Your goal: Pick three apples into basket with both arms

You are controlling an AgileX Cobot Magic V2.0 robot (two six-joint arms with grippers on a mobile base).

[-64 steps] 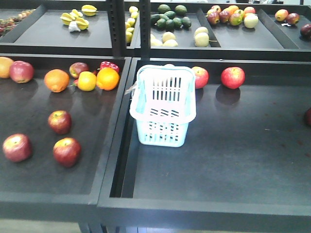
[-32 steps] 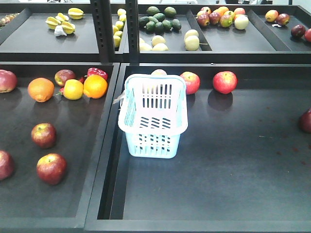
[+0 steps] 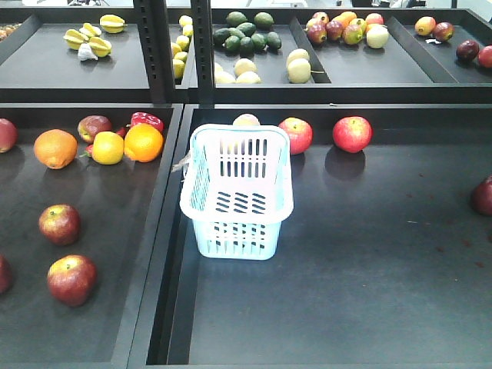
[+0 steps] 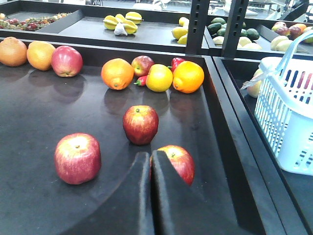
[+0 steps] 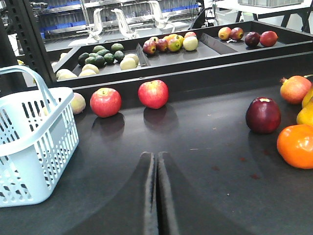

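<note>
Three dark red apples lie in the left tray: one [image 4: 140,124] ahead of my left gripper [image 4: 150,155], one [image 4: 77,157] to its left, and one [image 4: 178,162] partly hidden behind its right finger. Two of them show in the front view [image 3: 59,224] [image 3: 71,280]. The pale blue basket [image 3: 238,192] stands upright and empty in the right tray, also in the left wrist view [image 4: 288,112] and the right wrist view [image 5: 34,137]. My right gripper [image 5: 156,155] is shut and empty right of the basket. The left gripper is shut and empty. Neither gripper shows in the front view.
Two brighter red apples [image 5: 105,102] [image 5: 153,94] lie behind the basket, and a dark red one [image 5: 263,115] at the right with an orange [image 5: 296,146]. Oranges and a yellow fruit [image 4: 159,77] sit at the back of the left tray. A black divider rim [image 3: 157,254] separates the trays.
The whole front view has shifted: basket and fruit now sit lower and further left in the frame. Nothing on the trays has moved relative to the rest.
</note>
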